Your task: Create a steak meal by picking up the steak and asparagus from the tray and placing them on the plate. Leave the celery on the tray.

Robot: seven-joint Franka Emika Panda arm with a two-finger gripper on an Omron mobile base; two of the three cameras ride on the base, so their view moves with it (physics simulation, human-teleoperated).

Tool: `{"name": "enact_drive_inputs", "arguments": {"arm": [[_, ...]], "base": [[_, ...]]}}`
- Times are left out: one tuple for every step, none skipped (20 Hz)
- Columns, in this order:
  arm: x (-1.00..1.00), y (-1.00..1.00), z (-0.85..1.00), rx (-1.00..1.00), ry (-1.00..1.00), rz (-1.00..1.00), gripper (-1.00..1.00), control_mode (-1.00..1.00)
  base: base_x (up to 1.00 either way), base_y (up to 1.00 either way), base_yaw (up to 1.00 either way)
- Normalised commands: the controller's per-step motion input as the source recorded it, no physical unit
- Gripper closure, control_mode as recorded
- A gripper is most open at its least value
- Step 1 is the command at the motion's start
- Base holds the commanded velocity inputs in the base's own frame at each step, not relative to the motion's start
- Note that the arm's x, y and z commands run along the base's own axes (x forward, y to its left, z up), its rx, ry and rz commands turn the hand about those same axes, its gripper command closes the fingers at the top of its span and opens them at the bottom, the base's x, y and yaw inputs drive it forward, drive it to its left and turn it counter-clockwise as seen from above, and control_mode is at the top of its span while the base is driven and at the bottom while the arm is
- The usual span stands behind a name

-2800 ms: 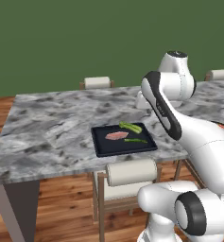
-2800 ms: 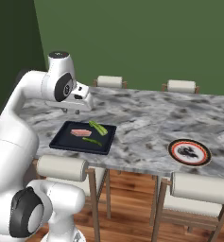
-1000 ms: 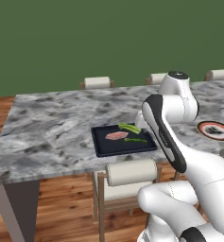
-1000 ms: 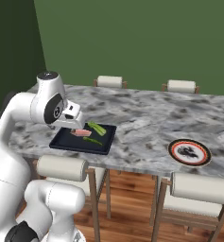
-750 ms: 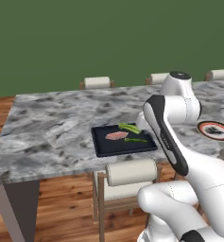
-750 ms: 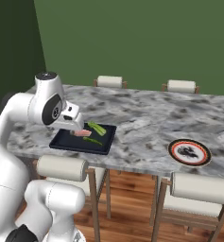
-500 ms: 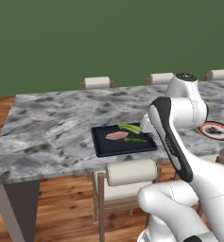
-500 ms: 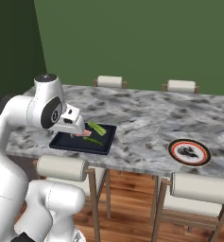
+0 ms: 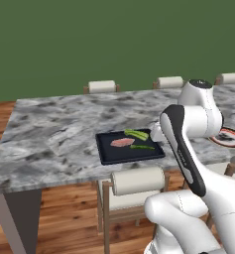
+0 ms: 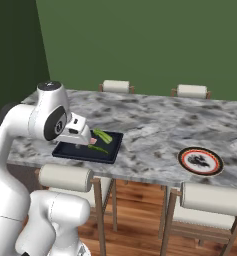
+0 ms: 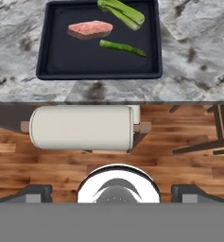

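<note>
Three foods lie on the tray (image 11: 47, 52), beyond the jaws.

Even, soft rendered light across all three views; no glare, no hot spots. Green wall (image 9: 89, 39) flat mid-tone in left base view, falling to near-black at left side in right base view. Faint shadow under desk (image 10: 155, 125) edge onto chairs and wood floor (image 11: 179, 137). Black tray (image 11: 52, 52) matte, barely reflective. Base views slightly soft, low resolution; hand view sharper. No motion blur, no edge distortion.
</note>
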Motion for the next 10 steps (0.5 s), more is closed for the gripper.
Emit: {"name": "enact_drive_inputs", "arguments": {"arm": [[0.0,0.06,0.0,0.0,0.0,0.0,-1.0,-1.0],[0.0,0.04,0.0,0.0,0.0,0.0,-1.0,-1.0],[0.0,0.01,0.0,0.0,0.0,0.0,-1.0,-1.0],[0.0,0.01,0.0,0.0,0.0,0.0,-1.0,-1.0],[0.0,0.02,0.0,0.0,0.0,0.0,-1.0,-1.0],[0.0,0.04,0.0,0.0,0.0,0.0,-1.0,-1.0],[0.03,0.04,0.0,0.0,0.0,0.0,-1.0,-1.0],[0.04,0.06,0.0,0.0,0.0,0.0,-1.0,-1.0],[0.07,0.07,0.0,0.0,0.0,0.0,-1.0,-1.0],[0.1,0.08,0.0,0.0,0.0,0.0,-1.0,-1.0]], "base": [[0.0,0.0,0.0],[0.0,0.0,0.0],[0.0,0.0,0.0],[0.0,0.0,0.0],[0.0,0.0,0.0],[0.0,0.0,0.0],[0.0,0.0,0.0],[0.0,0.0,0.0],[0.0,0.0,0.0],[0.0,0.0,0.0]]}}
